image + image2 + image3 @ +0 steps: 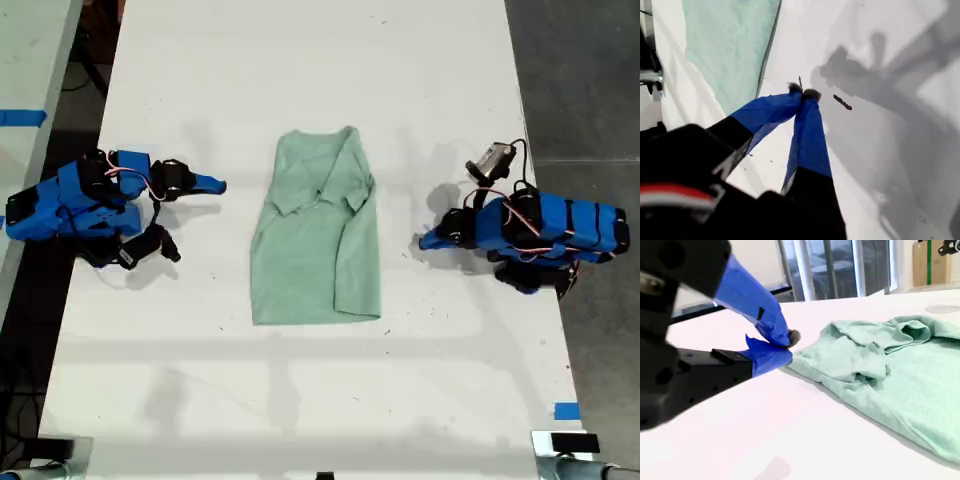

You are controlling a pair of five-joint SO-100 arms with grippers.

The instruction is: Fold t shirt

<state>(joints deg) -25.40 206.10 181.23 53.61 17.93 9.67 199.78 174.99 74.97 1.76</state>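
Pinched together at the tips and holding nothing, my first gripper (804, 92) is hovering over the bare table (320, 400) on the exterior view's right (428, 240), its two tapered blue fingers (810, 135) meeting in a narrow V with dark pads at the ends. My second gripper (785, 342) is also sitting closed and empty, its blue jaws touching at the tip, on the exterior view's left (215, 184), near the shirt's upper part but apart from it.

Between both arms, the t shirt (315, 250) is lying at the middle of the smooth white tabletop. It is pale mint-green soft cloth with a fine knit texture (725, 45). Both sleeves are lying folded inward over the chest, making a long, narrow, roughly rectangular shape. The cloth is bunching into soft rumpled ridges around the sleeves (890, 370), while the lower half is lying flat with a straight hem
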